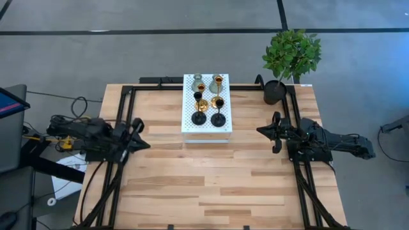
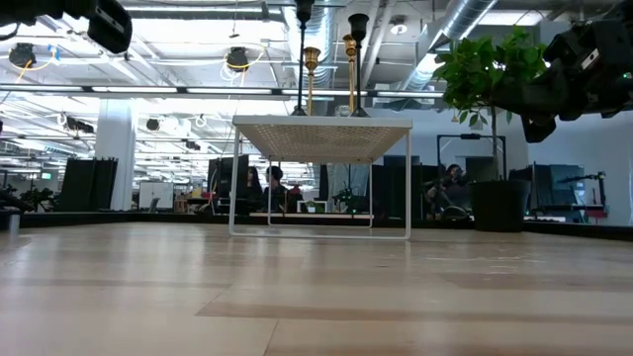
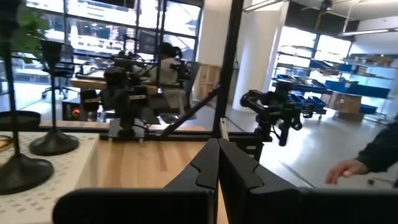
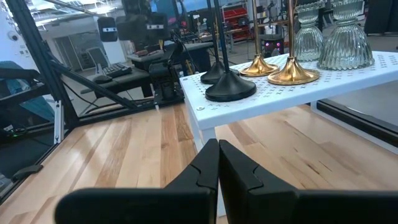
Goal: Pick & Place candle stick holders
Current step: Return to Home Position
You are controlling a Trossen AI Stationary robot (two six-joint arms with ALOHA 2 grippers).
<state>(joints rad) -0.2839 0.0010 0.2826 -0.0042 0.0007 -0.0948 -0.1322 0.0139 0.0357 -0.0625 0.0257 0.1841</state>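
Both grippers were empty, their fingers pressed together. In the high view the left gripper [image 1: 136, 133] lay beside the left edge of the pale wooden table [image 1: 192, 191] and the right gripper [image 1: 273, 132] beside its right edge. Each pointed inward, well apart from the white perforated metal shelf [image 1: 189, 122] midway along the far edge. All six candle stick holders [image 1: 199, 118] stood on that shelf: two grey-green glass ones at the back, two shiny gold ones in the middle, two black ones at the front. A black plant pot with green leaves [image 1: 275, 91] sat at the far right corner.

In the low view the shelf top stood raised on thin legs, with gold and black stems rising above it. Both arms hung high, clear of the tabletop.

In the left wrist view that arm's fingers [image 3: 202, 171] met along one seam. Two black round bases showed on the shelf to one side, and a person's hand [image 3: 348, 168] showed in the room beyond.

In the right wrist view the fingers [image 4: 202, 168] were likewise closed, aimed towards the shelf's edge. The black, gold and ribbed glass bases stood upright on it.

Placing looked complete. Going home well would mean moving each arm along its own side edge, fingers closed. Neither wrist should swing towards the tall, easily toppled stems.
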